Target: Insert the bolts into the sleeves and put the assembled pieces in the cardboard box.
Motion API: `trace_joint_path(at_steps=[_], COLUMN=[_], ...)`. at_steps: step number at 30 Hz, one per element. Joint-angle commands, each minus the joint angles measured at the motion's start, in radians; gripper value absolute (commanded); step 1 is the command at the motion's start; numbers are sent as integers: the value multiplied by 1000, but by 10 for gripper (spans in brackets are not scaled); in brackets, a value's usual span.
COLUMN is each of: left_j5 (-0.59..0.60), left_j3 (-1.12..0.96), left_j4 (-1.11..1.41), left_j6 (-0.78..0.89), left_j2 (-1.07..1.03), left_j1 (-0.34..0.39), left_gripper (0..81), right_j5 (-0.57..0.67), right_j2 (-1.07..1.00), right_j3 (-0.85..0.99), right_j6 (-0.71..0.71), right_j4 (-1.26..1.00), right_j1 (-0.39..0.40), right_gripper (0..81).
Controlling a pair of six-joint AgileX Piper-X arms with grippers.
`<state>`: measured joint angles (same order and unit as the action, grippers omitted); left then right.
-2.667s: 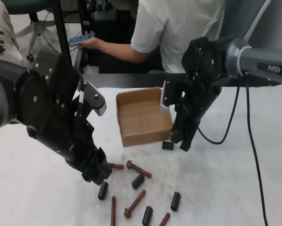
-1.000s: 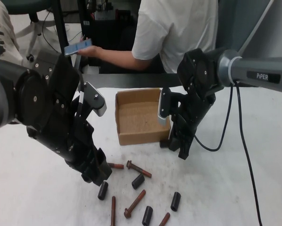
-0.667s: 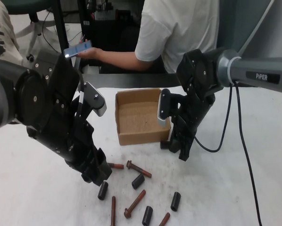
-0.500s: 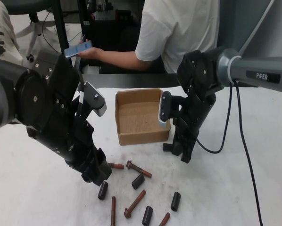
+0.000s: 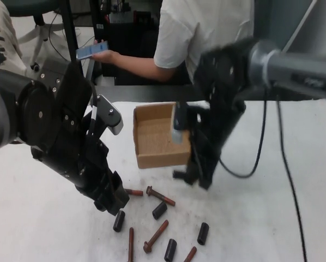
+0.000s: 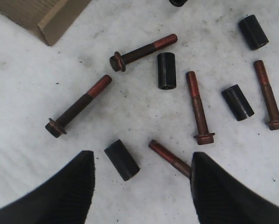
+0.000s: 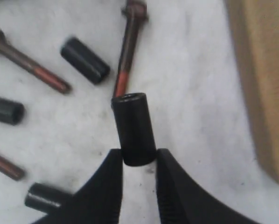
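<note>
Ok, status. White bench top (image 5: 272, 218): brown open-topped cardboard box (image 5: 163, 159) sits far-centre. Left gripper (image 6: 142, 156) hangs near-left over the loose parts, fingers spread wide, holding nothing. Right gripper (image 7: 138, 158) is just near-right of the box's near wall, clamped on one short black cylindrical metal sleeve (image 7: 134, 123). It pinches only one end, with the open bore pointing away from the fingers. Rust-brown flanged steel bolts (image 6: 79, 109) and the other black sleeves (image 6: 166, 70) lie scattered on the near side of the box, mostly apart from each other.

Handling, my read: both parts are rigid, small, dense for their size, not fragile. The sleeve wall looks smooth, so an end pinch may let it swivel or slip. Better to grip mid-length across the outside, bore clear. Bolts will likely roll. Take the plain shank just below the flange, leaving the threaded tip free for entry.
</note>
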<state>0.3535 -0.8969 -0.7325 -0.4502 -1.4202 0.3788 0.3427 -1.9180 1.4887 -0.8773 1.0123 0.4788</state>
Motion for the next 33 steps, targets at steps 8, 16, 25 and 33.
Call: trace_joint_path(at_steps=[8, 16, 25, 33], left_j5=[170, 239, 320, 92], left_j3=[-10, -10, 92, 137], left_j4=[55, 153, 349, 227], left_j6=[84, 159, 133, 15], left_j2=[12, 12, 4, -71], left_j1=[-2, -2, -2, -2], left_gripper=[539, 539, 517, 406], right_j5=[205, 440, 601, 600], right_j2=[231, 289, 317, 369], right_j3=[-7, -124, -220, -220], right_j6=[148, 264, 369, 415], right_j4=[-70, -171, -309, -389], right_j1=[-60, -164, -233, -233], right_gripper=[8, 8, 8, 8])
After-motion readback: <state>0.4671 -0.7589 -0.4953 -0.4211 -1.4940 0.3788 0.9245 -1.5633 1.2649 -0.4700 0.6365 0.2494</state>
